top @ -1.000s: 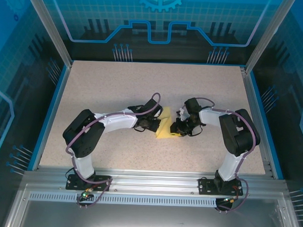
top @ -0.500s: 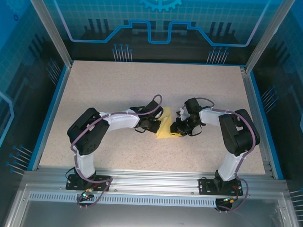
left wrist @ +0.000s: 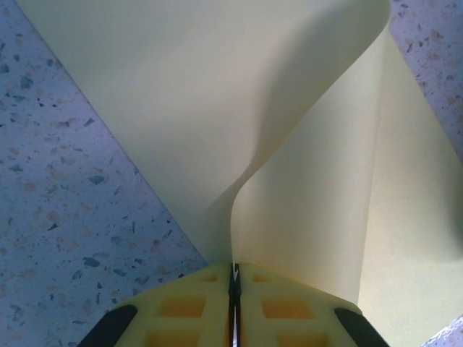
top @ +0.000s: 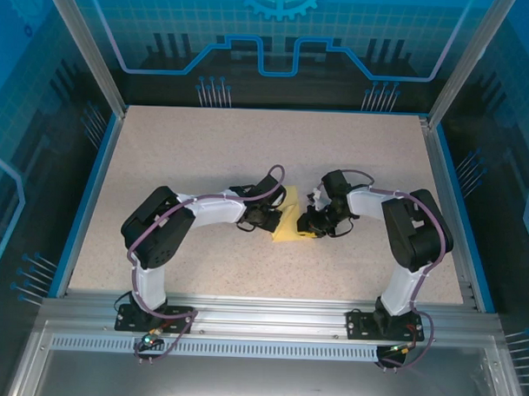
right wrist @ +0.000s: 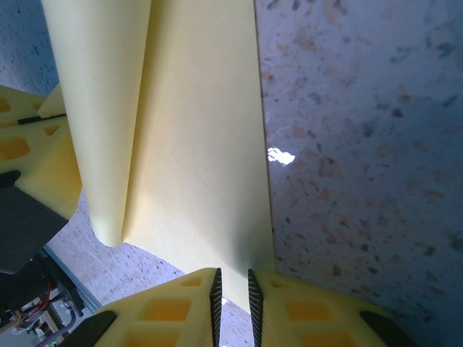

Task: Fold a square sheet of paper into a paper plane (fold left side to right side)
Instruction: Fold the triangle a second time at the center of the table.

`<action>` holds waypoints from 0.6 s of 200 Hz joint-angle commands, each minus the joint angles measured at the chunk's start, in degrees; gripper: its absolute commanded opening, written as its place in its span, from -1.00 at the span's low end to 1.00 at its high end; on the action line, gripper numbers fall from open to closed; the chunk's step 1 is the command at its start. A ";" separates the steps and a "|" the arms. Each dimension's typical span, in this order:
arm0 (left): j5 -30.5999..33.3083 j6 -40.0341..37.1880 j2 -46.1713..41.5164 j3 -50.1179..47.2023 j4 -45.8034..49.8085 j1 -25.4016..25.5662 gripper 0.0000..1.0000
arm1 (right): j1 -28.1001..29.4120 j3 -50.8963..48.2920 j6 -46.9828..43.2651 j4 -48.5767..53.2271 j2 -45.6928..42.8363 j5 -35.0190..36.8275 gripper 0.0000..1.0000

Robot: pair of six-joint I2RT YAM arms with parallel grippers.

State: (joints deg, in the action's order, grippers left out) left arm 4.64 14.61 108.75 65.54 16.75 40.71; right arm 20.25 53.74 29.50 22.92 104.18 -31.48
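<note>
thin bright-yellow square sheet of paper is lying mid-frame in the top view, the left gripper pinching its raised curl and the right gripper parted over its near corner, the left-to-right fold seemingly being in hand and next needing that curl carried across and flattened.

The left arm and the right arm are reaching inward with elbows bent and wrists facing each other, while the left end effector is pinching the square sheet of paper and the right end effector is open over it.
</note>
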 commanded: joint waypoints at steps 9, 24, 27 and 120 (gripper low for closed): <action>-0.97 -0.83 0.52 1.50 -1.02 -0.37 -0.77 | 1.24 0.23 -0.92 1.58 2.37 2.17 -0.58; -0.93 -0.86 0.08 1.26 -1.29 -0.37 -0.77 | 1.28 0.23 -0.92 1.73 2.42 2.41 -0.58; -0.92 -0.90 0.00 1.23 -1.35 -0.33 -0.77 | 1.30 0.23 -0.90 1.76 2.51 2.40 -0.58; -1.22 -0.72 1.64 1.00 -1.65 -0.36 -0.76 | 1.26 0.42 -0.93 1.85 2.60 2.06 -0.58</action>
State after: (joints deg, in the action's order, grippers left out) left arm 4.62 14.61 108.84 65.54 15.90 40.71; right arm 20.25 54.17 29.50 23.53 104.49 -31.48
